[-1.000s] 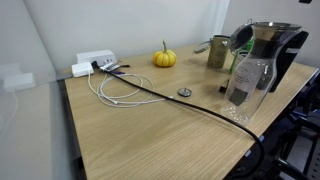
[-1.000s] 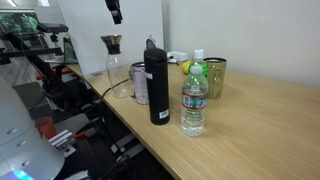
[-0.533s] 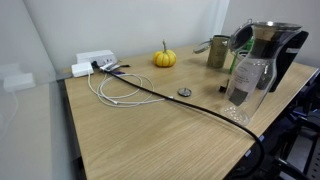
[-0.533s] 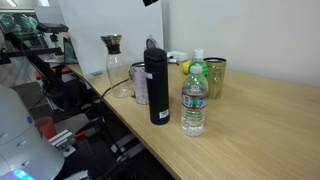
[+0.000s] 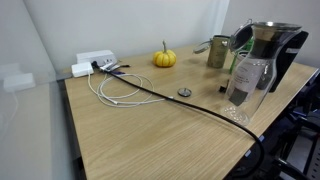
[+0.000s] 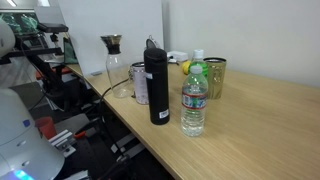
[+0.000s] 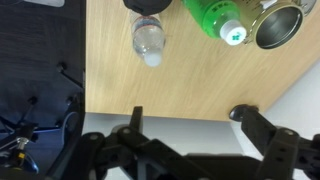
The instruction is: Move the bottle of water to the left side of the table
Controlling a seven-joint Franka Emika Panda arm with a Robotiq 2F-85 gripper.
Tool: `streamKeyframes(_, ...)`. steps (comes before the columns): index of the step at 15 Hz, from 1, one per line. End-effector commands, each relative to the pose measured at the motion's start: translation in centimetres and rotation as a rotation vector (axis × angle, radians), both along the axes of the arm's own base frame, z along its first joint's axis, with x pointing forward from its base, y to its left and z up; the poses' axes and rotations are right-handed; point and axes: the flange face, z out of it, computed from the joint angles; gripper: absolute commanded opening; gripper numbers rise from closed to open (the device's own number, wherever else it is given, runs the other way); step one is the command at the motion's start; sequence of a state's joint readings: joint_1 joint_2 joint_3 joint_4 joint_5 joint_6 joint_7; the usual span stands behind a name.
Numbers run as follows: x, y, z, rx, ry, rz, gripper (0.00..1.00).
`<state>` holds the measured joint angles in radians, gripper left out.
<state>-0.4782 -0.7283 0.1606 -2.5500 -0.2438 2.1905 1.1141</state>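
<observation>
The gripper (image 7: 188,118) hangs well above the table (image 7: 180,85) in the wrist view, its two dark fingers (image 7: 135,120) spread wide with nothing between them. The bottle of water (image 7: 148,40) stands on the light wood top at about 11 o'clock from the gripper, seen from above, pale cap toward the camera. A green bottle (image 7: 212,14) with a white cap shows at 1 o'clock, the olive metallic cup (image 7: 280,22) just beside it at 2 o'clock.

In an exterior view, the bottle of water (image 6: 194,100) stands upright near the table's (image 6: 260,130) front edge. A black flask (image 6: 158,85) is just beside it at 9 o'clock and the olive metallic cup (image 6: 215,77) behind it at 1 o'clock.

In an exterior view, a small orange pumpkin (image 5: 164,58) sits at the table's far side at 12 o'clock, a clear jug (image 5: 250,80) at 3 o'clock, and a black cable (image 5: 190,103) crosses the top between them.
</observation>
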Motion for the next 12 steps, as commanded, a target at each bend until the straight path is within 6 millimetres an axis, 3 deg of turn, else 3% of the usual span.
streamKeyframes(1, -0.1, -1.9, -1.4, -0.006, 0.044, -0.162, 1.00)
streamKeyframes(9, -1.3, -4.9, -7.4, 0.144, 0.170, -0.330, 1.00)
streamKeyframes(12, -1.4, -5.1, -7.4, 0.136, 0.175, -0.314, 1.00)
